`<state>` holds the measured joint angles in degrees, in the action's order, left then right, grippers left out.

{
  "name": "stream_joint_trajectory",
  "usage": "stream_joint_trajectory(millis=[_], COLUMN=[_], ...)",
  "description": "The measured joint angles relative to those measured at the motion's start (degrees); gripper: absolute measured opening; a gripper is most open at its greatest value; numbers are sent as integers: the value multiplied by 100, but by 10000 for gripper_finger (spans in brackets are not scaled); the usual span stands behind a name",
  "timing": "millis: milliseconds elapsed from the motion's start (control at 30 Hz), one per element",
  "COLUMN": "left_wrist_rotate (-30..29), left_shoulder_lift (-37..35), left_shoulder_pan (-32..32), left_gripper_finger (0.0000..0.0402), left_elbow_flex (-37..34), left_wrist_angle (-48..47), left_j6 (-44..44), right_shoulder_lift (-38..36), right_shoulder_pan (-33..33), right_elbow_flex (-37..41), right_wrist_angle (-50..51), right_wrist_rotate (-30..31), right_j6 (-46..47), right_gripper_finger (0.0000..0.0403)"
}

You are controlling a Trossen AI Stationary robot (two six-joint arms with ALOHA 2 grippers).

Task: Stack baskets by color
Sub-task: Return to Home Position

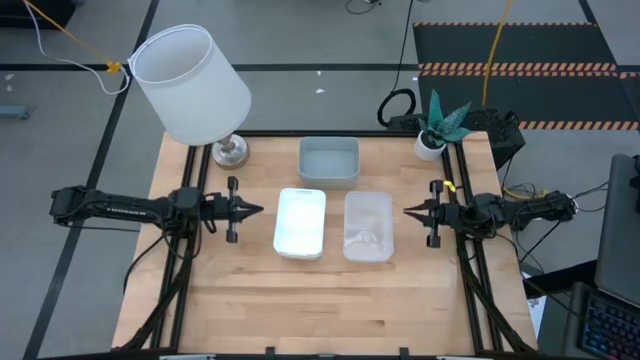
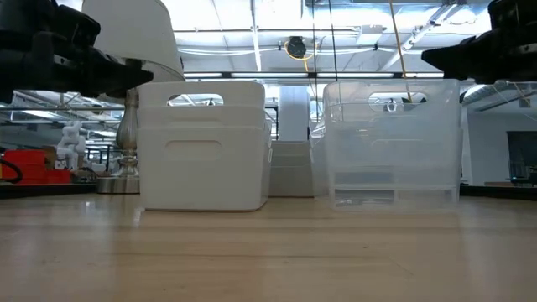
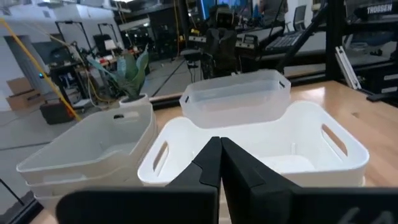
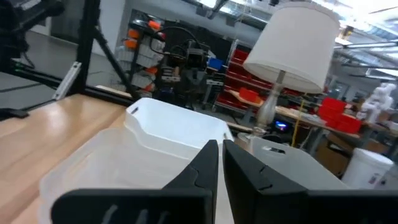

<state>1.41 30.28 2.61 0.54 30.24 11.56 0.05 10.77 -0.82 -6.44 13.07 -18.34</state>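
White stack of baskets [image 1: 300,222] sits mid-counter, open side up, long axis running front-to-back. Clear stack [image 1: 368,226] is just beside it on the right, same heading, narrow gap btwn them. Grey-blue stack [image 1: 329,161] sits behind the pair, long axis turned crosswise, left-to-right. In the low view the white stack's handle cutouts face the camera, nested rims showing. Left claw [image 1: 255,210] hovers left of the white stack, fingers pressed together, tip aimed at it, holding nothing. Right claw [image 1: 409,210] mirrors it right of the clear stack, also pinched together, empty. Wooden counter [image 1: 300,310]. Lamp [image 1: 192,85] w/ white shade back-left, potted plant [image 1: 432,140] back-right. Beyond: a workshop w/ red bins [image 4: 339,107].
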Motion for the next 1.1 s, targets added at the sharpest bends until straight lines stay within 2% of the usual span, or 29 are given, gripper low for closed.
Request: stream_joint_trajectory(millis=[133,267,500,800,1100], left_wrist_rotate=[0,0,0,-9,8], left_shoulder_lift=[0,0,0,0,-1], left_shoulder_pan=[0,0,0,0,4], left_gripper_finger=[6,5,7,13,6], left_elbow_flex=[2,2,2,4,4], left_wrist_angle=[51,50,49,95,67], left_j6=[11,-17,-67,274,161], right_shoulder_lift=[2,2,9,11,11], right_shoulder_pan=[-274,-603,-899,-899,-897], right_elbow_flex=[-2,-2,-2,-2,-2], right_wrist_angle=[-44,-69,49,431,444], right_wrist_rotate=[-578,-591,-1011,-1018,-1024], right_j6=[-56,-36,318,430,445], right_gripper_finger=[15,15,15,15,15])
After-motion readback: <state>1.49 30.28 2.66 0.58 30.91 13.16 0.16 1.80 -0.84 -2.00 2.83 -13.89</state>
